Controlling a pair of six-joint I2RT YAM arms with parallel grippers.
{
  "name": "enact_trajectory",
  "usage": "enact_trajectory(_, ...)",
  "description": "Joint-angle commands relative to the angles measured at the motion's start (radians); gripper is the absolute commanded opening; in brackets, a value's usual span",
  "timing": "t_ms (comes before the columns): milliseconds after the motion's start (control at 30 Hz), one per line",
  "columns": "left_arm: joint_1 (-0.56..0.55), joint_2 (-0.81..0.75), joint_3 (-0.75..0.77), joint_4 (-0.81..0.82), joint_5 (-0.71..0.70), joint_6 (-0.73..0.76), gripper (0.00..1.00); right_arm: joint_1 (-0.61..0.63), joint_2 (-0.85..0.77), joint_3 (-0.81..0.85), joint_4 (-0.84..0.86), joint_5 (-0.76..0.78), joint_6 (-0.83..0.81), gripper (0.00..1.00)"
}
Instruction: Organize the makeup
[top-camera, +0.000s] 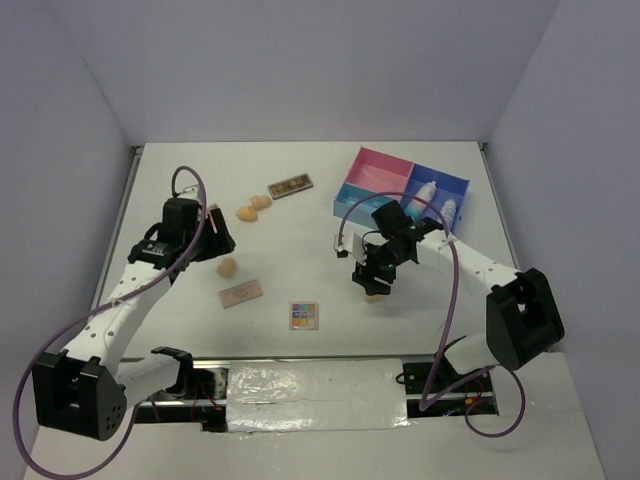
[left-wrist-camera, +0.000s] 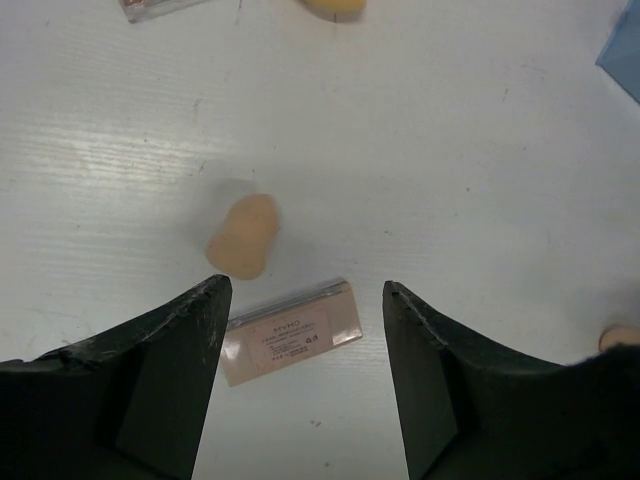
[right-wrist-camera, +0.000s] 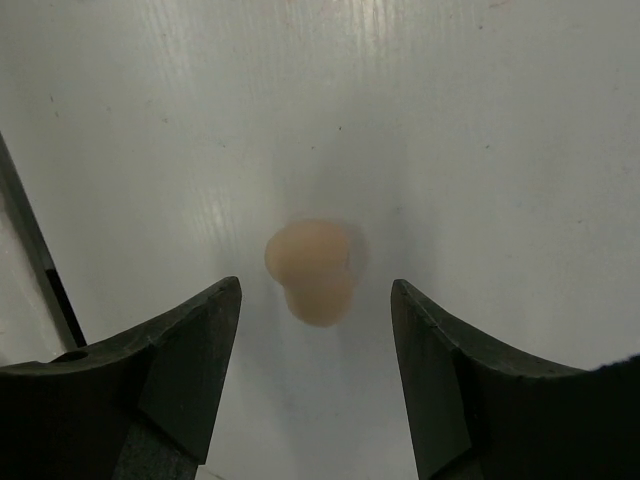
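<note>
"Top external first: what lay around the compartment tray (top-camera: 372, 160)?"

"I saw two small white bottles (top-camera: 427, 194) lying in its blue side. Left of the tray sat the brown palette (top-camera: 290, 186), and further left a pair of sponges (top-camera: 253, 208) touching each other. Nearer to me than the tray and well to its left were a lone sponge (top-camera: 227, 267), the pink palette (top-camera: 241, 294) and the square multicolour palette (top-camera: 304, 315)."

"And the arms?"

"My right gripper (top-camera: 375, 275) hung just on the near side of the tray, over a fourth peach sponge (right-wrist-camera: 312, 268). On the right wrist camera its fingers stood wide apart with that sponge between them, blurred, and I couldn't tell whether either pad touched it. My left gripper (left-wrist-camera: 305, 290) was far left of the tray, jaws spread and holding nothing, above the lone sponge and the pink palette."
</note>
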Motion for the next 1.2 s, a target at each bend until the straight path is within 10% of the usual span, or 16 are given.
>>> enact_trajectory(0,0.002,-0.026,-0.017,-0.008,-0.029,0.0,0.74,0.013,0.028,-0.015,0.057,0.016,-0.024,0.69)
enact_trajectory(333,0.002,-0.077,-0.051,-0.031,-0.037,-0.012,0.74,0.018,0.13,-0.051,0.135,0.079,-0.038,0.61)
enact_trajectory(667,0.002,-0.108,-0.067,-0.04,-0.038,-0.012,0.64,0.021,0.122,-0.066,0.11,0.045,-0.034,0.3)
enact_trajectory(933,0.004,-0.134,-0.094,-0.031,-0.034,-0.032,0.14,0.004,-0.002,0.039,0.115,-0.025,0.034,0.1)
enact_trajectory(1167,0.005,-0.147,-0.105,-0.046,-0.04,-0.047,0.32,-0.063,0.042,0.265,0.291,0.026,0.321,0.0)
